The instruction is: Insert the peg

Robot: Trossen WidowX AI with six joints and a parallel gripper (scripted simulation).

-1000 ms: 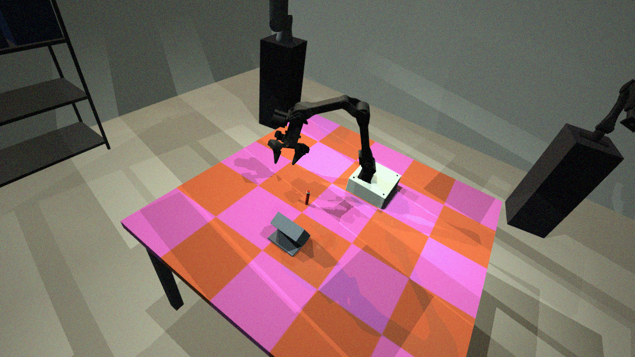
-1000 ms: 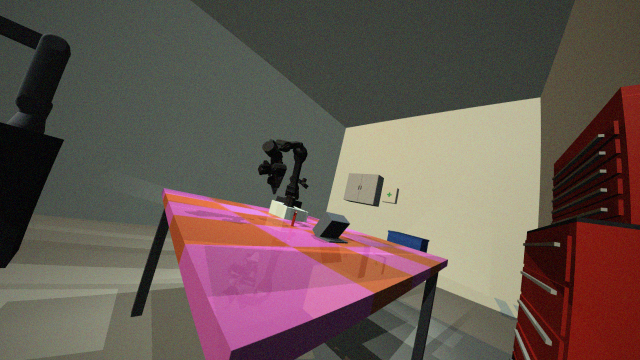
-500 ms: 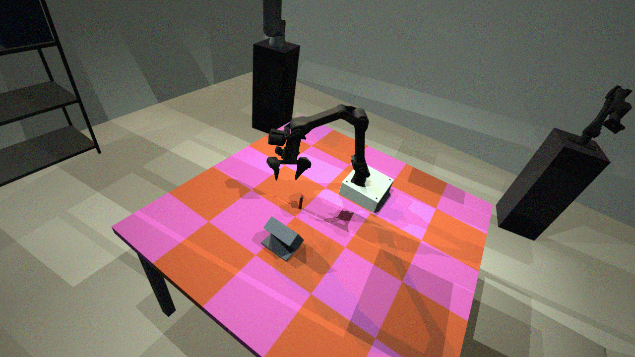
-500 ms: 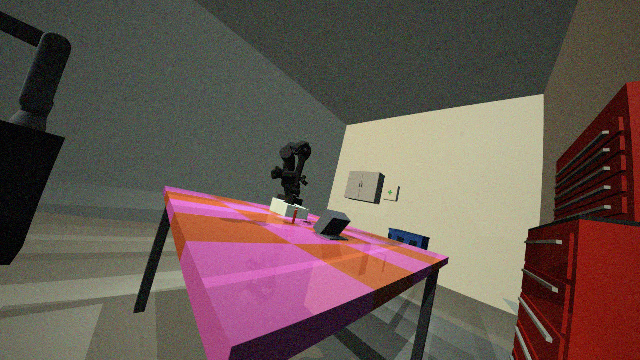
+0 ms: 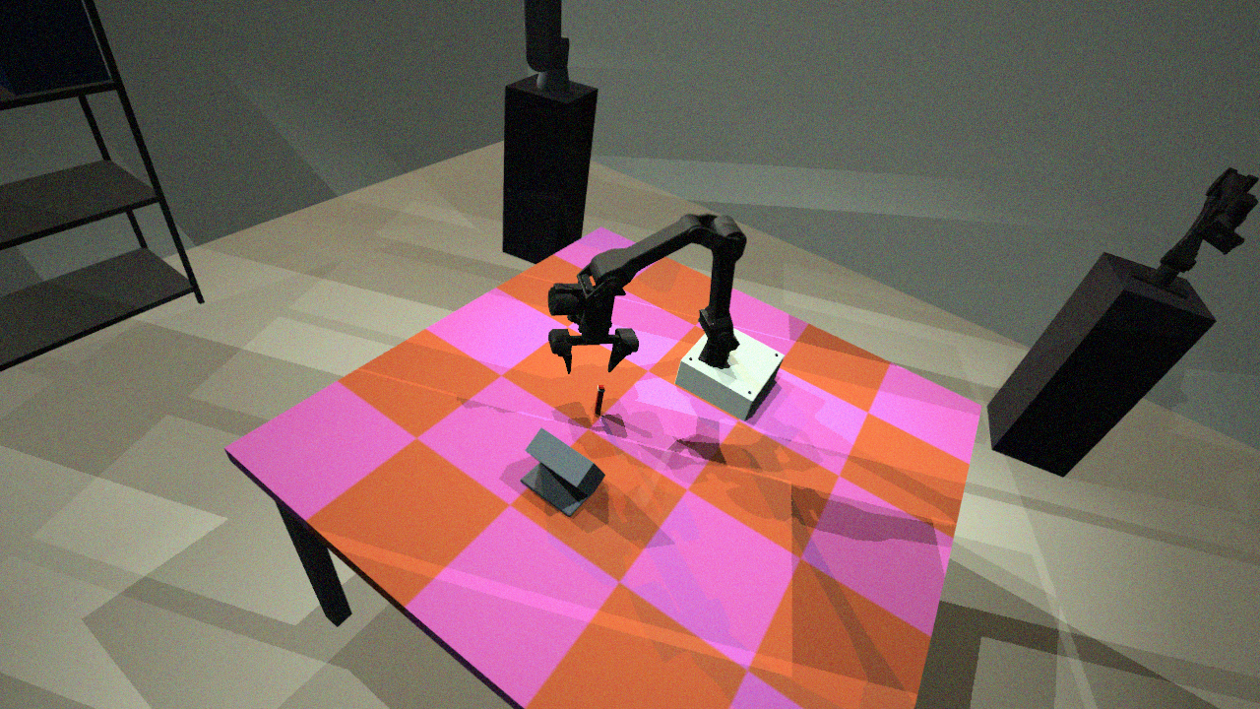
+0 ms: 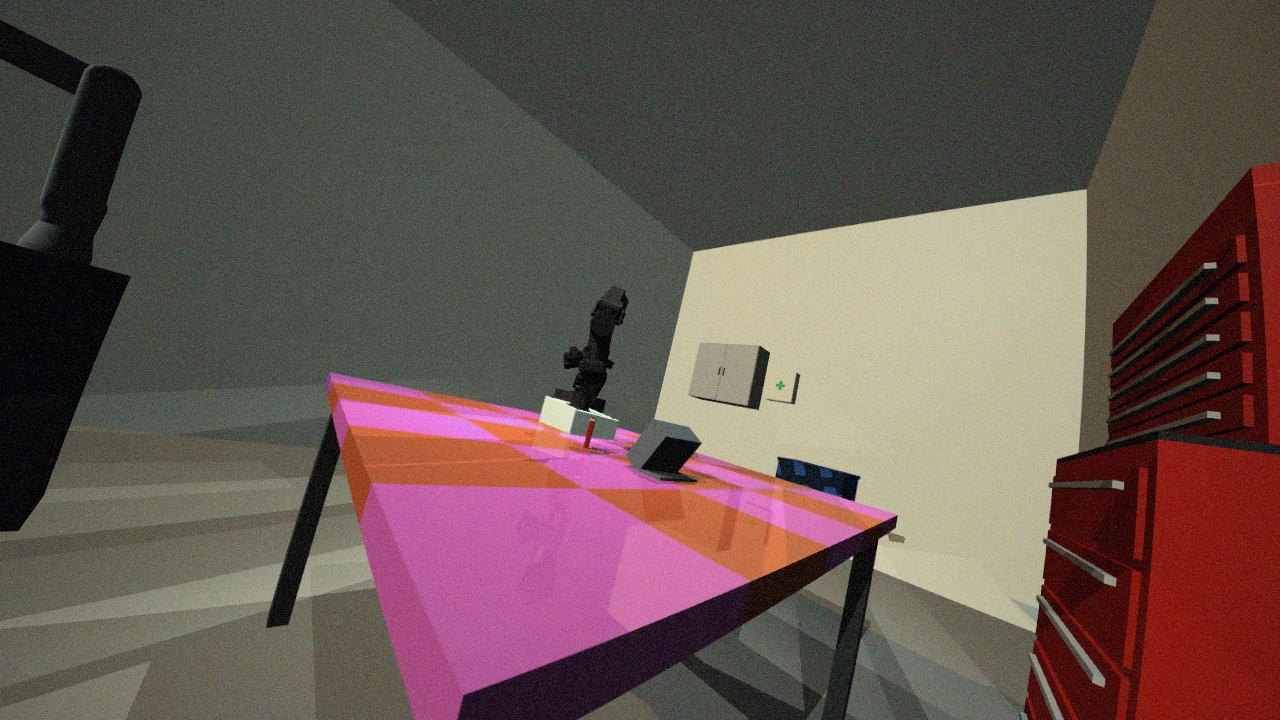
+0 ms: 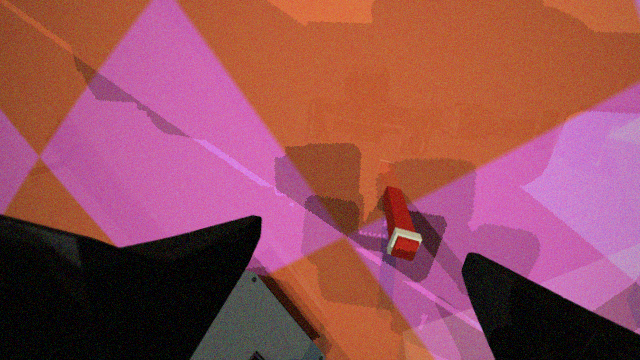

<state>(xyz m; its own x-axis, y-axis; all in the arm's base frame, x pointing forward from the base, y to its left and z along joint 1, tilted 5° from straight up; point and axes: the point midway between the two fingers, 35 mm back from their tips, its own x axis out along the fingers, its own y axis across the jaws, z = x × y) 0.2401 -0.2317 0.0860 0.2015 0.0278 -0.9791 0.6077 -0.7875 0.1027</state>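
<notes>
A small red peg [image 5: 598, 398] [image 6: 588, 436] [image 7: 400, 222] with flat sides and a white band near its top stands upright on the chequered table [image 5: 352, 440] [image 6: 537, 555]. My gripper [image 5: 591, 363] [image 7: 361, 244] is open and empty. It hangs a short way above the peg, fingers pointing down; in the wrist view the peg lies between the two fingertips, nearer the right one. The grey sloped panel [image 5: 563, 472] [image 6: 664, 447] [image 7: 255, 325] stands just in front of the peg. Its hole does not show plainly in any view.
The arm's white base block [image 5: 729, 374] [image 6: 572, 413] sits on the table behind the peg. Two black pedestals [image 5: 545, 167] [image 5: 1092, 361] stand off the table. A shelf [image 5: 79, 202] and a red tool chest [image 6: 1181, 501] stand farther away.
</notes>
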